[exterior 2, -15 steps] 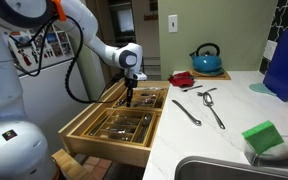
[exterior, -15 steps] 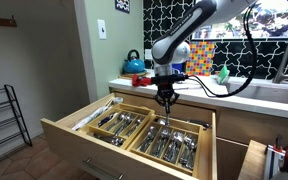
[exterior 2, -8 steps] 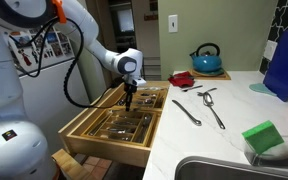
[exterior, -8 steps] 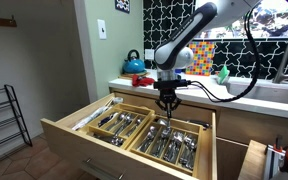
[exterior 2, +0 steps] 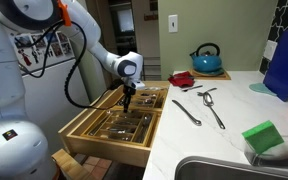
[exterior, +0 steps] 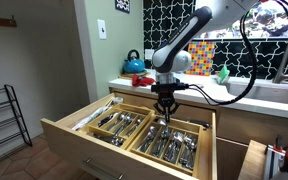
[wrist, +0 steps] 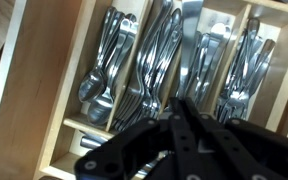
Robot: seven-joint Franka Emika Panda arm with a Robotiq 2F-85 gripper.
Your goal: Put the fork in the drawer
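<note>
Black two-finger gripper (exterior: 165,106) (exterior 2: 127,100) (wrist: 181,105) hangs low over drawer, tips pointing down. In wrist view dark blurred fingers (wrist: 199,125) converge near silver strip; open or closed, cannot tell, nor whether anything held.

Wide shallow light-wood drawer (exterior: 59,128) (exterior 2: 104,145) (wrist: 34,80) pulled out, left of white counter (exterior 2: 234,105). Wooden divider trays (exterior: 114,128) packed with shiny silver cutlery (wrist: 149,60); task fork not separable from rest.

On counter: loose silver utensils (exterior 2: 187,111), rounded blue kettle (exterior 2: 206,58) far, green blocky sponge (exterior 2: 263,137) near right.
</note>
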